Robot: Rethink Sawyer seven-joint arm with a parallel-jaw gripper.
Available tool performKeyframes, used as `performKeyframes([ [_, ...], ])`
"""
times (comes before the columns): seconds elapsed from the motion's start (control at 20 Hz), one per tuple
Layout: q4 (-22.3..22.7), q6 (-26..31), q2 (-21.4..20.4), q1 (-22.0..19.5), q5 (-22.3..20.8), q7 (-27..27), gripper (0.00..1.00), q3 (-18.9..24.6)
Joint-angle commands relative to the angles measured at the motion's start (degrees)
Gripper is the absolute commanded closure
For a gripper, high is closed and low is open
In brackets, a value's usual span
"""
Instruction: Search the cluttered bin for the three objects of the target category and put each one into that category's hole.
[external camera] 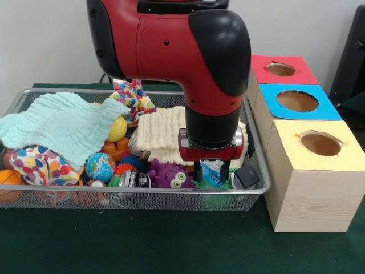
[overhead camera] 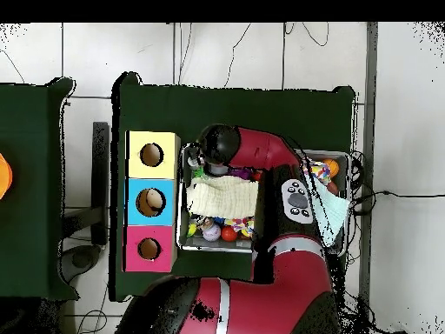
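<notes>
The glossy red and black arm [external camera: 171, 51] fills the middle of the front view, bending down from the top edge into the bin [external camera: 142, 193], a wide, shallow basket of silver wire mesh with a rounded rim, standing on dark green cloth [external camera: 142, 245]. Beside the bin's end stand three pale wooden boxes, each with a round hole: yellow-topped [external camera: 319, 145] nearest the camera, then blue [external camera: 296, 101], then red [external camera: 283, 69]; the yellow box sits just beside the bin's corner, leaving little room there. Soft things lie on top of the clutter: a crinkled mint cloth [external camera: 57, 123] draped over the far end away from the boxes, a ribbed cream cloth [external camera: 159, 134] in the middle partly behind the arm, and a spotted fabric piece [external camera: 37, 165] by the front rim. Below them are rounder, harder things: an orange ball [external camera: 8, 182] at the corner, a small globe ball [external camera: 100, 166], a yellow ball [external camera: 117, 130] and a knobbly purple toy [external camera: 168, 174]. The gripper [external camera: 212, 173] hangs low inside the bin at the end nearest the boxes, close to the front rim, its fingers either side of a blue and white item [external camera: 213, 171]; whether they press on it cannot be told. A black block [external camera: 247, 176] lies just beside it toward the boxes.
</notes>
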Motion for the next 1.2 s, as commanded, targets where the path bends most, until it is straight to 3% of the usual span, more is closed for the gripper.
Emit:
performKeyframes([
  [0.05, 6.43, 1.87, -2.23, 0.06, -0.09, 7.05, 1.00, 0.52],
  [0.4, 10.60, 6.35, -9.44, -0.20, 0.69, 6.74, 1.00, -0.53],
  [0.75, 11.95, 10.12, -13.24, -0.72, 1.08, 5.83, 1.00, -0.92],
  [1.2, 19.35, 10.69, -22.09, 0.08, 2.23, 7.72, 1.00, -2.16],
])
